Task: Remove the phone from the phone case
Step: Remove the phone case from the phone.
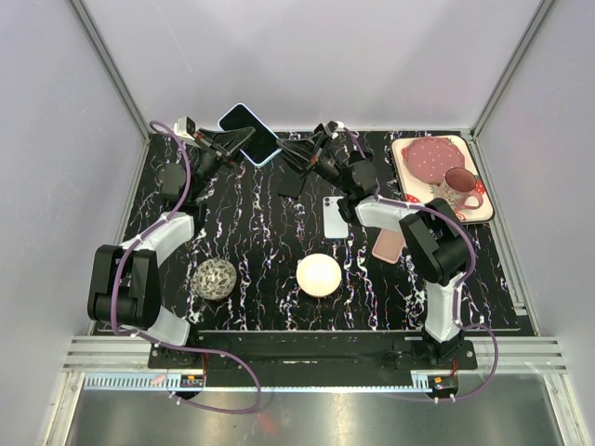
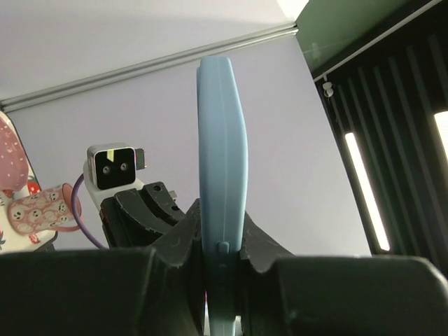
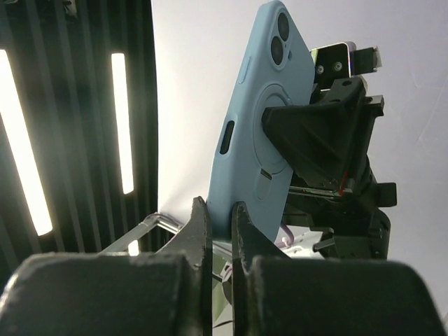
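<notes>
Left pincer (image 2: 222, 241) clamps the phone case (image 2: 221, 140) between its fingers, phone (image 1: 247, 128) inside; right pincer (image 3: 217, 220), closed tight at the case's edge, should peel the lip away slowly, left holding firm.

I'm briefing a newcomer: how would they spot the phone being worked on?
Look to the far edge of the black marbled table, where both arms meet. There the left gripper and right gripper hold up a dark-screened phone in a light-blue case. Unlike the pale phone and pink slab lying flat mid-table, it is off the surface.
</notes>
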### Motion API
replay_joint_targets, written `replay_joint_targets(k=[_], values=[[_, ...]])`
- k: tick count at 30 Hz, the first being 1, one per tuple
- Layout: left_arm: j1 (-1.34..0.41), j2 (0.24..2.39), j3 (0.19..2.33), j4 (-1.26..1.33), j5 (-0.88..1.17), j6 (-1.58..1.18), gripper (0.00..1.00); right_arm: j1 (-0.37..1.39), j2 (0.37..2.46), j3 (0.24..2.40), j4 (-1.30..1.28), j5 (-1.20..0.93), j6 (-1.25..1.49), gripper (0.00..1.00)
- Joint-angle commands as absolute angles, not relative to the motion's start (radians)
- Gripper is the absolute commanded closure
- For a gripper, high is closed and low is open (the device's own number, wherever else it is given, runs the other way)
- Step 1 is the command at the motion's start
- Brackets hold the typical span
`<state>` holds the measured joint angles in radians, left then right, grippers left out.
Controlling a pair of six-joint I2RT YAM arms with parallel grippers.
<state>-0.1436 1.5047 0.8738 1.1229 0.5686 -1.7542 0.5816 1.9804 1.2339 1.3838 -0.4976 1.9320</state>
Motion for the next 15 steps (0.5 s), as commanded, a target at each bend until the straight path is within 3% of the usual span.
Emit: replay_joint_targets(k=[1, 15], values=[[-0.210, 1.436, 0.923, 1.571, 0.600, -1.888, 1.00, 0.614, 2.003, 1.311, 1.569, -0.313, 2.298, 1.00], [-0.279, 1.445, 0.897, 1.666, 0.462, -1.924, 1.00, 0.621, 2.071, 1.456, 1.566, -0.222, 2.332, 1.00]])
